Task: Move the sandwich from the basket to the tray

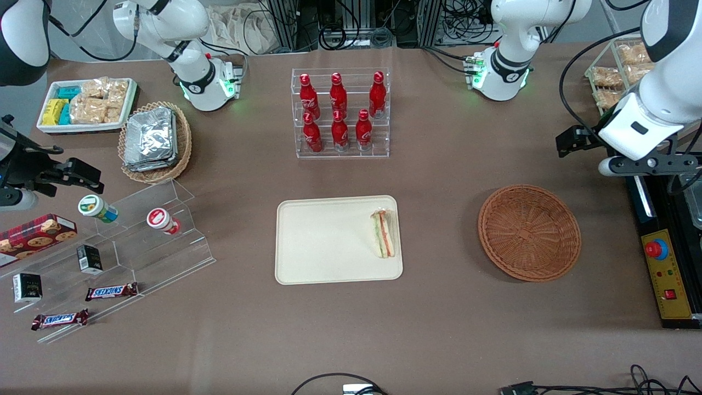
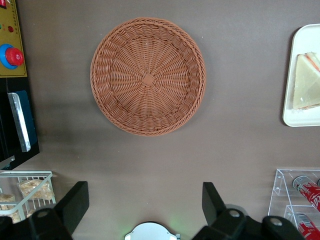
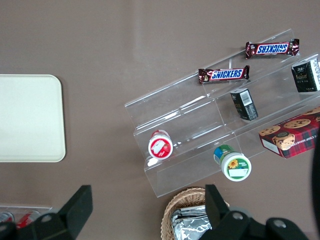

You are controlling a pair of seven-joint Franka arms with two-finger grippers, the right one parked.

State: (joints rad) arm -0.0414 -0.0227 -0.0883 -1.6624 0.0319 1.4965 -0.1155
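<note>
Bright, even overhead light; the basket (image 1: pixel 529 232) throws a soft shadow, foil packets (image 1: pixel 149 138) glint, everything sharp.

Basket (image 1: pixel 529 232): reddish-brown woven wicker, radial weave pattern from a small square centre. Tray (image 1: pixel 323 241): plain cream-beige. Sandwich (image 1: pixel 383 234): pale bread with green and orange-red filling stripes under clear wrap. Gripper (image 2: pixel 145 210), above the table near the basket: black fingers (image 2: pixel 74 204), spread apart. Table (image 1: pixel 439 329): uniform matte brown. Bottles (image 1: pixel 340 109): red with white script, red caps.
</note>
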